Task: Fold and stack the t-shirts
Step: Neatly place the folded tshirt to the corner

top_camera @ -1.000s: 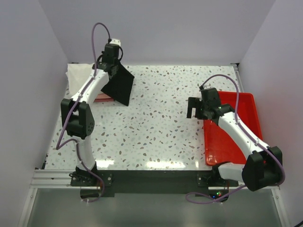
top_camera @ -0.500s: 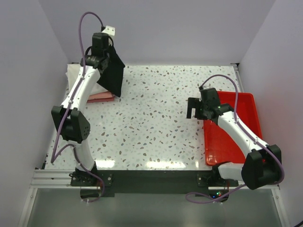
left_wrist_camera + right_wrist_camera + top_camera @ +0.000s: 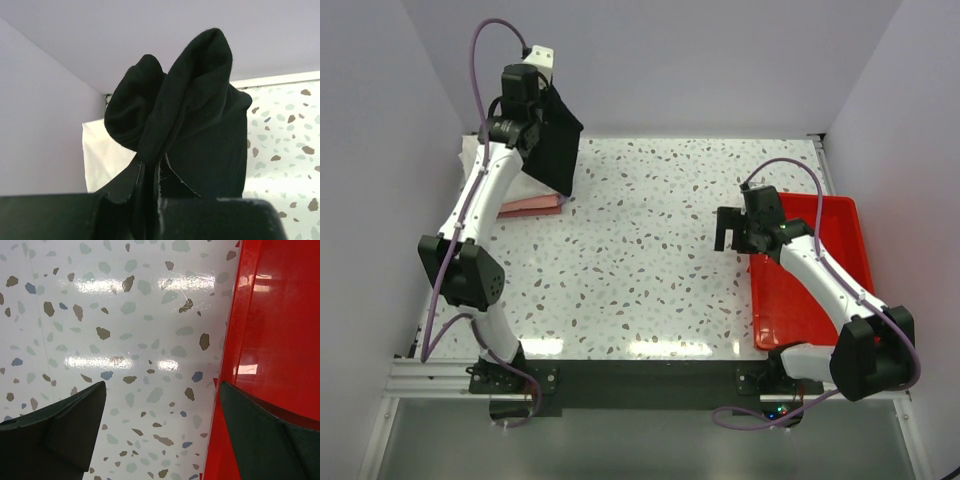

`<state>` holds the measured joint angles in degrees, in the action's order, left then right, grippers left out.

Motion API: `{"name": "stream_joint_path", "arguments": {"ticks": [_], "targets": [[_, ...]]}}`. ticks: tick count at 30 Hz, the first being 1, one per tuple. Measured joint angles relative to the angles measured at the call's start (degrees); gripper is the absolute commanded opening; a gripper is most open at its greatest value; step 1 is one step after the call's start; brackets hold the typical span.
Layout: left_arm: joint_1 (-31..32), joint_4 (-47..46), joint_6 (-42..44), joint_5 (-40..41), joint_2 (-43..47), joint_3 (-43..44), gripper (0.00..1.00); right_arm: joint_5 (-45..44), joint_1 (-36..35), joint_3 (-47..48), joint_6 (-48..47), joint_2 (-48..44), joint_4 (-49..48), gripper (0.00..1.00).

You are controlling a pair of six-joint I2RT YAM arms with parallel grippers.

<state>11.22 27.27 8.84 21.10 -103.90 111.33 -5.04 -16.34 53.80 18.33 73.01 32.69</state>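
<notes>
Cloth hangs bunched from the left end effector [image 3: 533,106] [image 3: 150,200], which is clenched on a large plain black soft t-shirt [image 3: 558,148] [image 3: 195,120]. The shirt is lifted above the speckled white table [image 3: 650,250] [image 3: 125,315], well apart from the red plastic tray [image 3: 820,290] [image 3: 280,315], over the far corner across the table from it. In the left wrist view the fabric is pinched tight between the jaws and balloons upward in two rounded folds. A folded white t-shirt [image 3: 475,162] [image 3: 102,155] lies on the table beyond the black one, farthest from the tray. A folded pink t-shirt [image 3: 535,205] sits against it, slightly nearer the tray. Whether the black hem touches the pink one cannot be told. The right end effector [image 3: 728,230] [image 3: 160,440] is released, jaws spread wide, and straddles the tray's near-side rim, with one finger above the tray and the other above the table.
</notes>
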Motion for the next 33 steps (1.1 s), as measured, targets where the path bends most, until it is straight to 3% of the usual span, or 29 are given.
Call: {"name": "stream_joint_path", "arguments": {"ticks": [11, 22, 24, 25, 26, 27, 28, 33], "targets": [[-9.31, -3.15, 0.85, -0.33, -4.57, -1.53, 0.00, -2.36, 0.02, 1.16, -0.13, -0.02, 1.44, 0.99], [-21.55, -5.62, 0.72, -11.10, -13.99, -1.53, 0.01, -4.96, 0.02, 3.19, -0.20, 0.00, 4.22, 0.99], [-22.88, -5.75, 0.17, -12.63, -15.19, -1.53, 0.09, -5.14, 0.02, 3.19, -0.20, 0.00, 4.42, 0.99], [-23.43, -5.79, -0.20, -13.16, -15.65, -1.53, 0.27, -5.46, 0.02, 3.19, -0.17, 0.00, 4.66, 0.99], [-23.87, -5.84, -0.24, -13.62, -16.09, -1.53, 0.35, -5.77, 0.02, 3.19, -0.17, 0.00, 4.94, 0.99], [-24.26, -6.01, -0.61, -13.79, -16.39, -1.53, 0.76, -5.97, 0.02, 3.19, -0.17, 0.00, 5.22, 0.99], [-24.68, -6.32, -0.68, -13.88, -16.70, -1.46, 1.00, -6.01, 0.02, 3.19, -0.17, 0.00, 5.49, 0.99], [-26.53, -6.45, -3.67, -14.38, -17.44, 0.66, 1.00, -6.27, 0.02, 3.48, -0.20, -0.04, 6.73, 0.99]]}}
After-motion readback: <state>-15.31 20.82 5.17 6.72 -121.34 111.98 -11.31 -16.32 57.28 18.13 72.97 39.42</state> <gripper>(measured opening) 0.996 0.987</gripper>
